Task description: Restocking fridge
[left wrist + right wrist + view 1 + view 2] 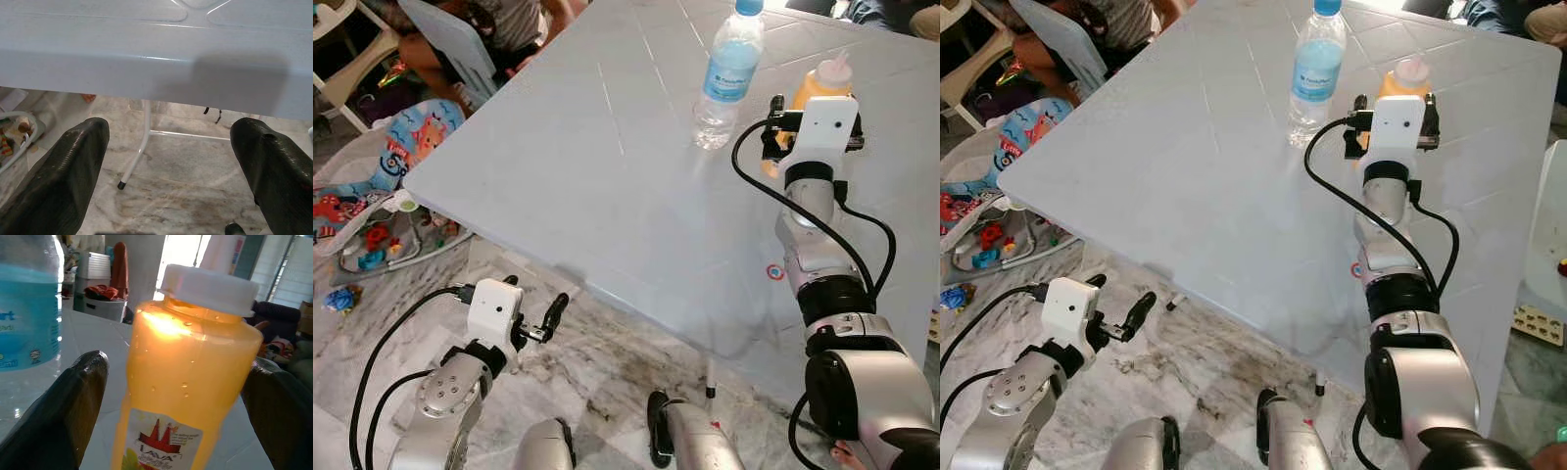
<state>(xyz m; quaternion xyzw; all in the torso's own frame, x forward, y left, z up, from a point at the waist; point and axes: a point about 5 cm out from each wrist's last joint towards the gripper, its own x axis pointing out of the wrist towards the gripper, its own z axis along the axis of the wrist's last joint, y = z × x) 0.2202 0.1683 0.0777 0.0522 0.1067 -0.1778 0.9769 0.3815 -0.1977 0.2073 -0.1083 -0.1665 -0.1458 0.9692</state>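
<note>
The orange sauce bottle (186,377) is standing on the white table (587,166), sitting between the right gripper (181,396)'s wide-spread jaws, neither finger touching it; I judge a grasp is being lined up. The water bottle (729,69) is standing just beside one jaw. The sauce bottle's base is being cut off. The left gripper (176,166) is hanging open beneath the table edge.
</note>
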